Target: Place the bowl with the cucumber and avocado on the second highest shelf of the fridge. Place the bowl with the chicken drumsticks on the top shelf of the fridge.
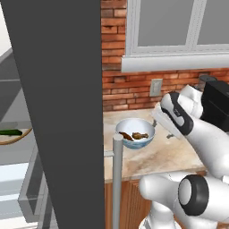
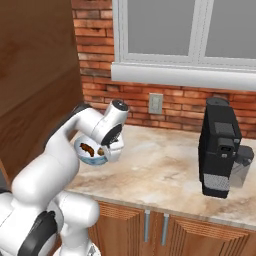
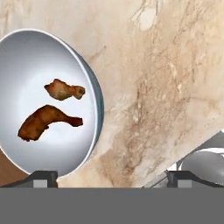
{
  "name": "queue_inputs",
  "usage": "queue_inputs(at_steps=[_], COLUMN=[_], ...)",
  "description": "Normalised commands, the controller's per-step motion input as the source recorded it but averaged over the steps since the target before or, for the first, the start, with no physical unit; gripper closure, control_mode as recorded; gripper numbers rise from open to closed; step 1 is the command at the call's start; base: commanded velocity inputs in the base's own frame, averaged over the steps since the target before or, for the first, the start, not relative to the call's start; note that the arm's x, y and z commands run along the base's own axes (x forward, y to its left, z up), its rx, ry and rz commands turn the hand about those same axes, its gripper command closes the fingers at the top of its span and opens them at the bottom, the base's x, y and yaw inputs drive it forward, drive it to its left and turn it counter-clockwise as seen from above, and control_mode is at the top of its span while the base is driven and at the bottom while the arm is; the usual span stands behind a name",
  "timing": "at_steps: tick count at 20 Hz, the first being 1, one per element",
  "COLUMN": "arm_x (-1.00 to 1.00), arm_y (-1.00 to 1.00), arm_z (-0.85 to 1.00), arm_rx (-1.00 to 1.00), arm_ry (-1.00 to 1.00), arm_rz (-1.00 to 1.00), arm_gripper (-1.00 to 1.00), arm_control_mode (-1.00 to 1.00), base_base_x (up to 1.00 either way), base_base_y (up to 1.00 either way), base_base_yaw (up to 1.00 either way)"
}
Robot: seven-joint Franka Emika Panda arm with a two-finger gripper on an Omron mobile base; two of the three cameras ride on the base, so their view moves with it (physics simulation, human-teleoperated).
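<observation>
- Left base view: I see the bowl (image 1: 135, 133) with the two drumsticks (image 1: 133, 135) sitting on the stone counter (image 1: 156, 156), close to the brick wall and just beside the fridge door (image 1: 58, 112), whose dark slab fills the left half. The silver handle (image 1: 117, 179) stands right in front of the bowl's near rim. My arm reaches over the counter from the right, its wrist just beside the bowl's right rim. Far left, past the door edge, a cucumber (image 1: 10, 132) lies in a second bowl (image 1: 18, 136) inside the fridge.
- Right base view: the arm's wrist covers part of the bowl (image 2: 91, 151). The counter (image 2: 160, 165) lies open to the right up to the coffee machine (image 2: 218, 147).
- Hand view: the gripper (image 3: 112, 178) is spread wide and holds nothing (fingertips (image 3: 41, 178) low in frame). The bowl (image 3: 48, 103) sits to the left, bare counter (image 3: 166, 87) between the tips.
</observation>
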Motion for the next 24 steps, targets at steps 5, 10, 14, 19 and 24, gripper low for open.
queue_inputs(at_steps=[5, 10, 14, 19, 24], arm_x=[0.26, 0.17, 0.27, 0.42, 0.44], arm_y=[0.14, 0.12, 0.03, 0.00, 0.00], arm_z=[-0.48, -0.47, -0.37, -0.20, -0.17], arm_rx=[-0.10, -0.11, -0.09, -0.03, 0.00], arm_ry=[0.00, 0.00, 0.00, 0.00, 0.00], arm_rz=[0.18, 0.17, 0.14, 0.07, 0.01], arm_gripper=[-1.00, -1.00, -1.00, -1.00, -1.00], arm_control_mode=[-1.00, -1.00, -1.00, -1.00, -1.00], base_base_x=[0.00, 0.00, 0.00, 0.00, 0.00], base_base_y=[0.00, 0.00, 0.00, 0.00, 0.00], base_base_yaw=[0.00, 0.00, 0.00, 0.00, 0.00])
